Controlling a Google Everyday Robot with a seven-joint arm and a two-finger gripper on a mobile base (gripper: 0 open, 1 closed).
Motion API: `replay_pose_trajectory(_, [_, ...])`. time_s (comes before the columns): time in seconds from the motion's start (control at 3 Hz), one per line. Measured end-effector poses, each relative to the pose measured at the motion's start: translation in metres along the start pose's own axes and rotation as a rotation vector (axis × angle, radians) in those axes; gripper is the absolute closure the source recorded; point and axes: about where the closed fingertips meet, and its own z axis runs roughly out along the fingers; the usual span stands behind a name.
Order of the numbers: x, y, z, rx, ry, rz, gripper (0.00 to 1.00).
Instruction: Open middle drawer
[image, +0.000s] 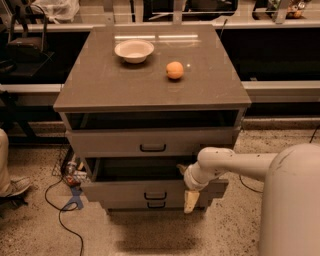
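Middle drawer (120, 191) stands pulled out at six o'clock; the gripper (191, 199) hangs at three o'clock of its handle (155, 195) (clenched or released, cannot tell). Pull looks unfinished; next, draw the drawer further out.

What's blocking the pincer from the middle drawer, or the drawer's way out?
Nothing visible. The pincer sits at the right end of the middle drawer front, and the drawer is already partly out. The floor cable lies left of its path.
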Motion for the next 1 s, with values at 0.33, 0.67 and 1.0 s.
replay_pose_trajectory(0.33, [0.019, 0.006, 0.007, -0.013, -0.012, 0.069, 0.26])
replay_pose_trajectory(0.67, [0.029, 0.010, 0.005, -0.010, -0.010, 0.099, 0.50])
replay_pose_trajectory(1.0, [0.039, 0.018, -0.015, 0.016, 0.032, 0.121, 0.72])
